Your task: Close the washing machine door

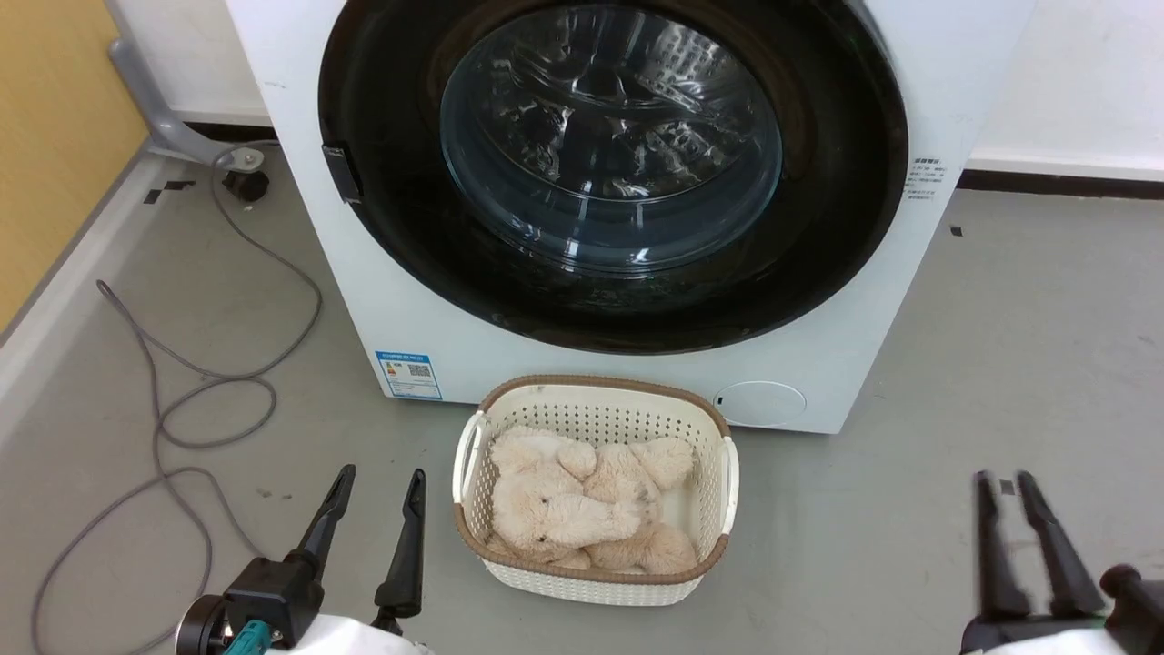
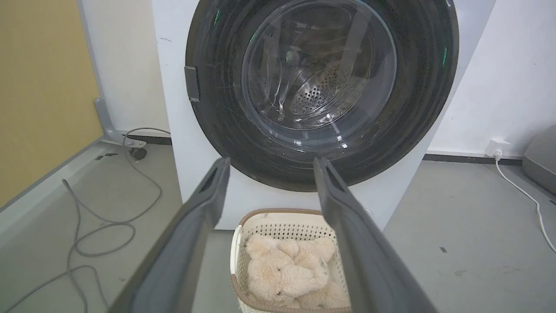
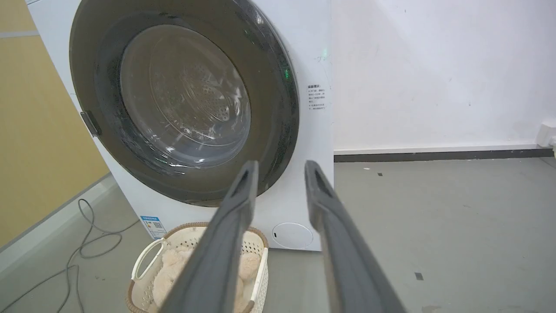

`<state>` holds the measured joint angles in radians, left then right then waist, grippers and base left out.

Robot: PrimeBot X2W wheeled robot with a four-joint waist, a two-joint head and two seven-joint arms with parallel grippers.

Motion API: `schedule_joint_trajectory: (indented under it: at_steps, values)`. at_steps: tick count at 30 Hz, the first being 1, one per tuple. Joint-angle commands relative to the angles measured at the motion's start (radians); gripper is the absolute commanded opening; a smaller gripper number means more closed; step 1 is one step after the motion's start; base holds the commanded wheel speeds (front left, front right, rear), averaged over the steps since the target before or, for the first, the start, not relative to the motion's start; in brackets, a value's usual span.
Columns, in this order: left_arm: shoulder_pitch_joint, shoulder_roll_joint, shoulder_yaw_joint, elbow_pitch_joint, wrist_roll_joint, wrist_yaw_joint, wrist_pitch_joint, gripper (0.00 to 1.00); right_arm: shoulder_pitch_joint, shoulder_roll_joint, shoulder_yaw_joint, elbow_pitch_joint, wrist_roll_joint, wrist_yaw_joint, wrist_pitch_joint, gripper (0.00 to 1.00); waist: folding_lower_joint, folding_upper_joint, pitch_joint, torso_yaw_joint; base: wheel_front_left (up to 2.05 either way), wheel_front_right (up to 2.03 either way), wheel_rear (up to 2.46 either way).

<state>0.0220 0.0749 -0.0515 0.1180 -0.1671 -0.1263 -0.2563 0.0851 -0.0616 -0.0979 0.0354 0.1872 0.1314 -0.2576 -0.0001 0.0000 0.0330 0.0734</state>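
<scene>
The washing machine door [image 1: 614, 173] lies flush against the front of the washing machine [image 1: 364, 309]. Its black rim is seated all round the porthole, and no gap can be made out in any view. The door is therefore judged to be shut, or very nearly so, and the step in hand is taken to be a check of the latch rather than a swing.

The left end effector [image 1: 382, 475] is held low beside the basket [image 1: 596, 393], its fingers apart and empty. The right end effector [image 1: 1004, 480] is held low over the floor [image 1: 1000, 364], its fingers a little apart and likewise empty. The door is touched by neither.

If a final press is wanted, it is best given with the flat side of a finger on the black rim, near the small catch [image 1: 341, 173] at the door's left edge. The bulging glass should not be pressed, and the push should be driven straight in. The basket just below the door should be cleared on the reach.
</scene>
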Motion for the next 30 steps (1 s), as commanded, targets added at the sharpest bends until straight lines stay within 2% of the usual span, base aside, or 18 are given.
schedule_joint_trajectory:
  at_steps: [1, 21, 22, 30]
  values:
    - [0.009, 0.001, 0.002, 0.002, 0.01, -0.004, -0.006, 1.0, 0.021, 0.008, 0.0, -0.008, -0.012, -0.001, -0.004, 1.0, 0.0001, 0.0, -0.002, -0.001, 0.0, 0.0, 0.0]
    - [0.01, -0.014, 0.029, 0.003, 0.027, -0.004, -0.006, 1.0, 0.026, 0.011, 0.012, -0.009, -0.004, -0.001, -0.004, 1.0, 0.0001, 0.0, -0.005, 0.002, 0.0, 0.0, 0.0]
    - [0.0, -0.013, 0.029, 0.003, 0.026, 0.0, 0.0, 0.0, 0.018, 0.007, 0.011, -0.004, -0.01, 0.0, 0.0, 0.0, 0.0001, 0.0, -0.005, 0.002, 0.0, 0.0, 0.0]
    - [-0.001, -0.013, 0.029, -0.002, 0.03, 0.005, 0.011, 0.0, 0.013, 0.007, 0.014, -0.005, -0.017, 0.0, 0.01, 0.0, 0.0001, 0.0, -0.006, -0.001, 0.0, 0.0, 0.0]
